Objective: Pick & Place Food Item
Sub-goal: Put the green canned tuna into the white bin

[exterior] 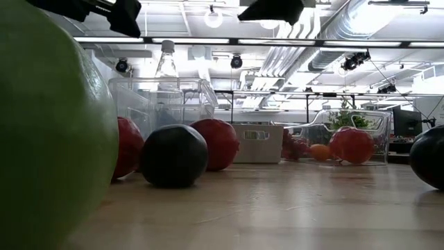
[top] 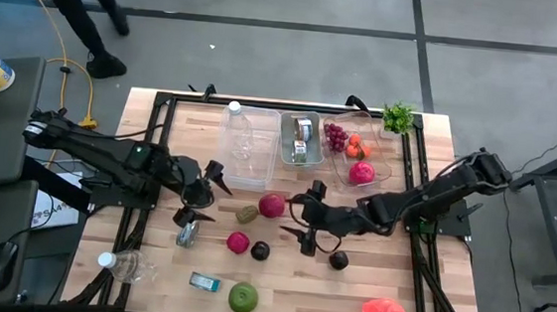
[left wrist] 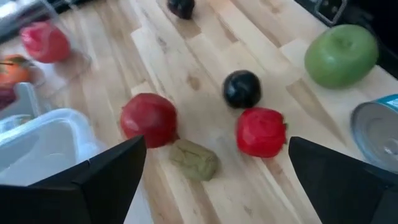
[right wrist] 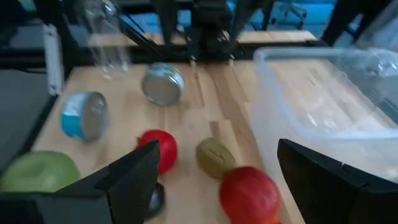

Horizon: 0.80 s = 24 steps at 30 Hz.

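High view: wooden table (top: pixel 388 284) strewn with loose food, namely a red fruit (top: pixel 272 205), an olive-green item (top: pixel 246 214), a smaller red piece (top: pixel 238 242), 2 dark fruits (top: pixel 260 250) and a green apple (top: pixel 243 296); only the right-hand clear container (top: pixel 377 169) holding fruit, middle grey bin (top: pixel 248 159) holding small packaged items, so most placing judged undone. Left gripper (top: pixel 203 192) above a silver can (top: pixel 187 234), fingers spread, nothing held. Right gripper (top: pixel 312 216) near the red fruit, fingers apart, empty. Low view: green apple looming close, red and dark fruits resting on the table, bins behind. Left wrist view: fingers (left wrist: pixel 106 174) wide, bare, olive-green item between them on the table. Right wrist view: fingers (right wrist: pixel 124 180) released, holding nothing, fruit lying beyond.
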Tool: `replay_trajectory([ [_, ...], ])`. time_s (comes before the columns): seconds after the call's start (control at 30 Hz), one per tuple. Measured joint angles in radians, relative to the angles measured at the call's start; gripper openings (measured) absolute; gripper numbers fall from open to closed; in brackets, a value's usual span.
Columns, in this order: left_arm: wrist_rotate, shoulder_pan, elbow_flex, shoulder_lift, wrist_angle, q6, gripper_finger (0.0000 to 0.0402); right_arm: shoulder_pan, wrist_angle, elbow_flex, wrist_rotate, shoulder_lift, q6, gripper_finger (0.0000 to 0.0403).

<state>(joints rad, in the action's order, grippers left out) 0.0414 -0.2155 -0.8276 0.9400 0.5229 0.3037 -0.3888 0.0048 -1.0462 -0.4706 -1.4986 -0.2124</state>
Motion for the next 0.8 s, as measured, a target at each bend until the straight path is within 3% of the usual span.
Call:
replay_trajectory([
  [0.2,-0.160,-0.079,0.000,-0.030,0.030,-0.229,0.0380,-0.063,0.083,0.000,-0.001,-0.001,-0.013,0.0311],
  [0.53,-0.429,-0.358,-0.001,-0.033,0.110,-0.584,0.0380,-0.157,0.278,0.000,-0.026,-0.143,-0.057,0.0311],
  [0.8,-0.548,-0.478,-0.002,-0.011,0.137,-0.823,0.0380,-0.174,0.475,0.000,-0.021,-0.212,-0.058,0.0311],
])
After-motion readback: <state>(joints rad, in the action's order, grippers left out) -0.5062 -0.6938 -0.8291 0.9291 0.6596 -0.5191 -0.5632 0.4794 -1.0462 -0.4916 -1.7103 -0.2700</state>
